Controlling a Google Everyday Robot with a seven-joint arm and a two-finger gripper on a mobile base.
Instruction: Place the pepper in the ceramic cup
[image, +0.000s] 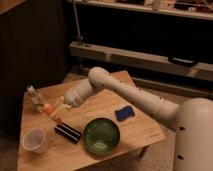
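Wooden table (100, 107) holds 1 white ceramic cup (35, 140) at front-left corner. Gripper (54, 114) clamped on orange pepper (50, 111), near clear bottle (35, 98). You carry pepper over cup rim, center, lower before releasing.

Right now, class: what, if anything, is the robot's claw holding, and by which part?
The claw carries the orange pepper above the table, near the clear bottle. Which part of the pepper it grips cannot be told.
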